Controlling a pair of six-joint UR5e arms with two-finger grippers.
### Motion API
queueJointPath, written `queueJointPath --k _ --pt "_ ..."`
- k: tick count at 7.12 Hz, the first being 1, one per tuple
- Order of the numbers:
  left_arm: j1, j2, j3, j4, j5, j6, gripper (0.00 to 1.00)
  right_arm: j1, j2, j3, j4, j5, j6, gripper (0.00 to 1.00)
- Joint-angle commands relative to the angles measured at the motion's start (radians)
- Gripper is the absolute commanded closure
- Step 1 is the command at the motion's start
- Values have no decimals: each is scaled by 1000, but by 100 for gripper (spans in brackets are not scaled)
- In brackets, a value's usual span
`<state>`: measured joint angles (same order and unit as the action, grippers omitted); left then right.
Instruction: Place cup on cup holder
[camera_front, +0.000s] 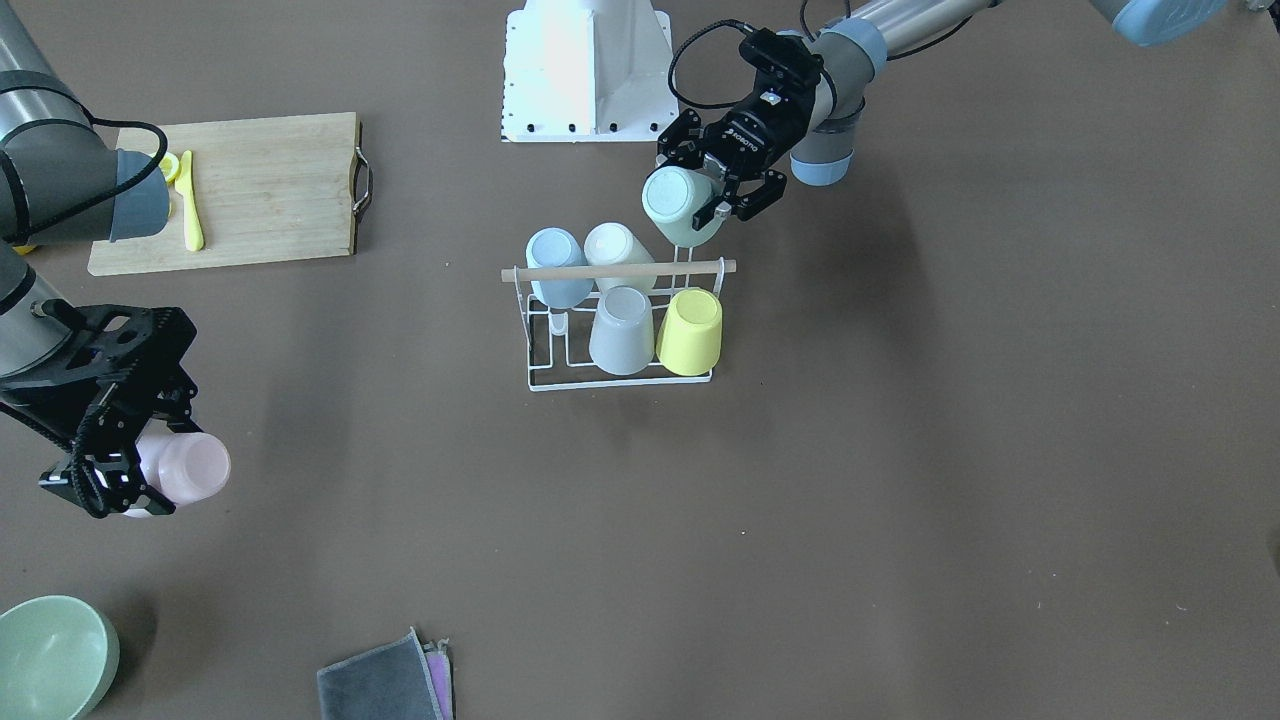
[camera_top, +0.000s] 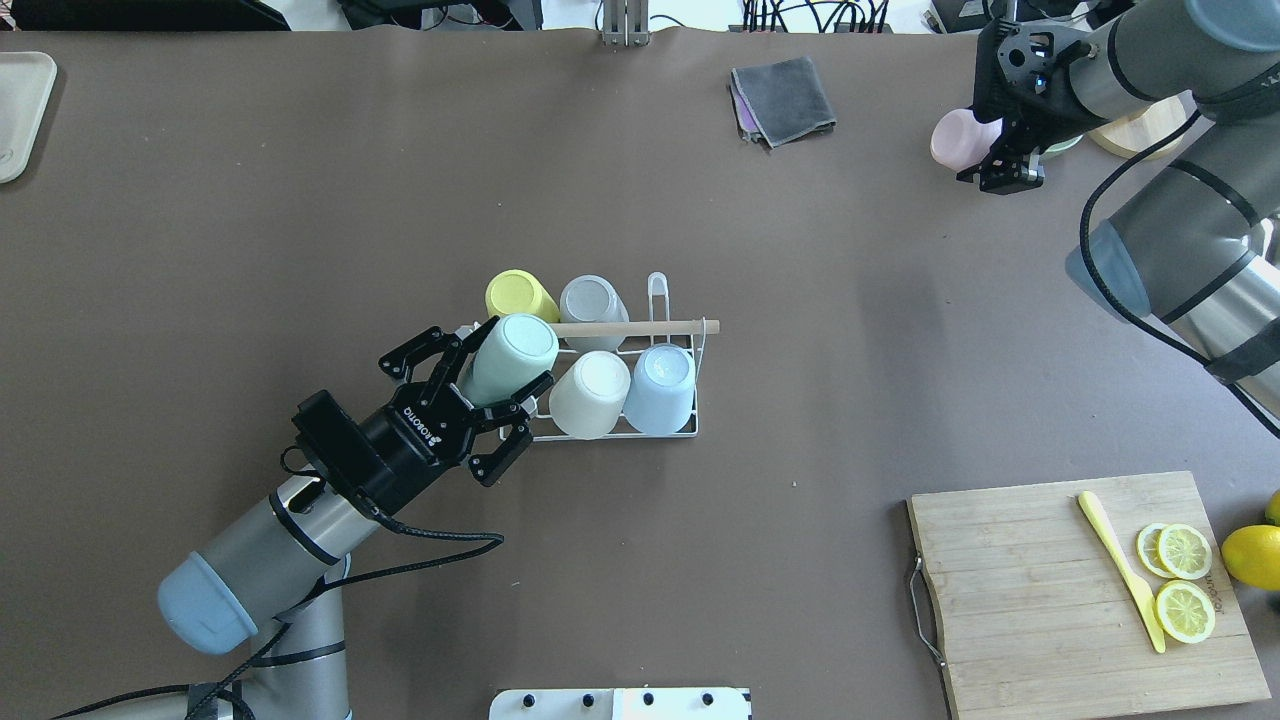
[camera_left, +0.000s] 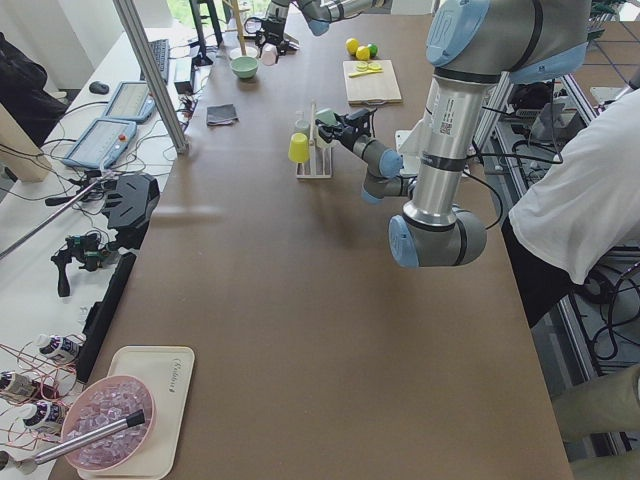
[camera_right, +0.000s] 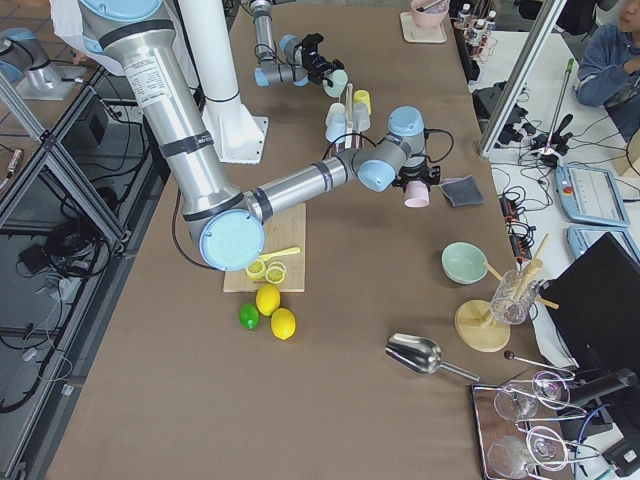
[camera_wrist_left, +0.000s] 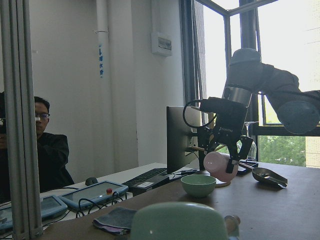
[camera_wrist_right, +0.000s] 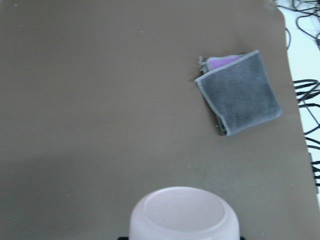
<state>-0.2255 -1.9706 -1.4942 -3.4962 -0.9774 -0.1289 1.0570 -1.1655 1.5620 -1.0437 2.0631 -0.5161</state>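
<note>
The cup holder (camera_top: 640, 327) is a white wire rack with a wooden rod, standing mid-table, and also shows in the front view (camera_front: 620, 269). It holds a yellow cup (camera_top: 518, 294), a grey cup (camera_top: 592, 299), a cream cup (camera_top: 590, 393) and a blue cup (camera_top: 662, 386). My left gripper (camera_top: 505, 362) is shut on a pale green cup (camera_front: 678, 206), held tilted over the rack's end by the yellow cup. My right gripper (camera_top: 978, 148) is shut on a pink cup (camera_top: 953, 138) far from the rack, above the table; the cup also shows in the right wrist view (camera_wrist_right: 182, 212).
A wooden cutting board (camera_top: 1040, 600) with a yellow knife (camera_top: 1120, 570) and lemon slices (camera_top: 1183, 580) lies on the right. A folded grey cloth (camera_top: 783, 98) lies at the far side. A green bowl (camera_front: 50, 655) stands near the pink cup.
</note>
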Motion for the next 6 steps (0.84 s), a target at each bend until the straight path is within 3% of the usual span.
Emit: queueJointPath --k 1,2,4,6 --pt "3 -2 8 3 15 0 100 4 -5 0 147 -69 248 100" --pt "3 -11 23 3 17 0 100 3 -3 0 219 -58 337 100" --pt "3 -13 26 3 16 0 100 -12 -42 -19 499 -18 584 100" --pt "3 -13 47 -4 16 0 100 -47 -20 -26 669 9 782 100"
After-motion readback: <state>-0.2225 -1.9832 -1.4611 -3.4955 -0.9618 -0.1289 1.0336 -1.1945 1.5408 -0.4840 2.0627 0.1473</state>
